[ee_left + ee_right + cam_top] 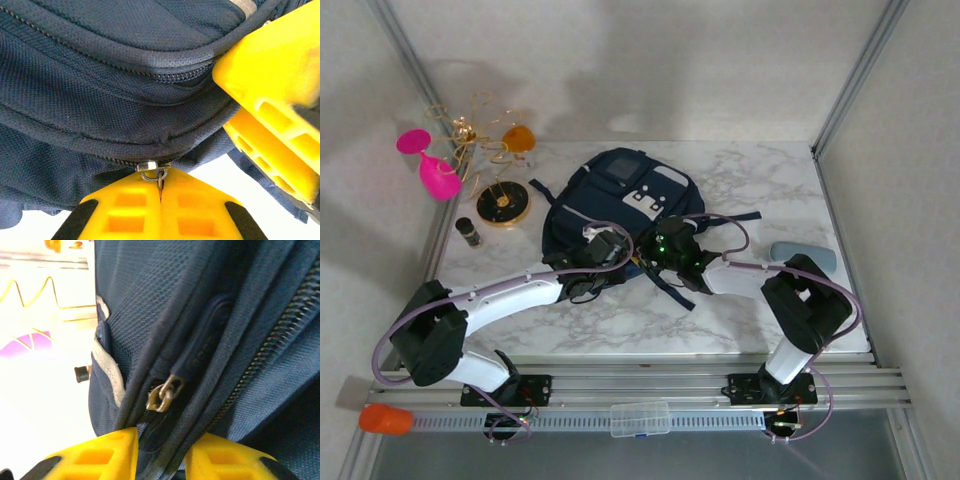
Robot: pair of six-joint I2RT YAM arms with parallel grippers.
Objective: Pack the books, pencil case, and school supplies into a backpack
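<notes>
The navy backpack [620,195] lies flat mid-table, its front patches facing up. At its near edge my left gripper [161,176] is shut on the metal pull of a zipper slider [148,165]; from above this gripper [618,250] sits left of the right one. My right gripper [161,442] pinches a fold of backpack fabric just below a second zipper slider [161,396], and its yellow fingers [270,90] reach into the left wrist view. The pale grey-blue pencil case [803,255] lies on the table to the right. The books and school supplies are out of view.
A pink goblet [432,168], a gold wire stand [480,135], a round gold-and-black dish [503,204] and a small dark bottle [469,232] crowd the back left. A clear plastic box [640,419] and an orange object [385,418] sit on the front rail.
</notes>
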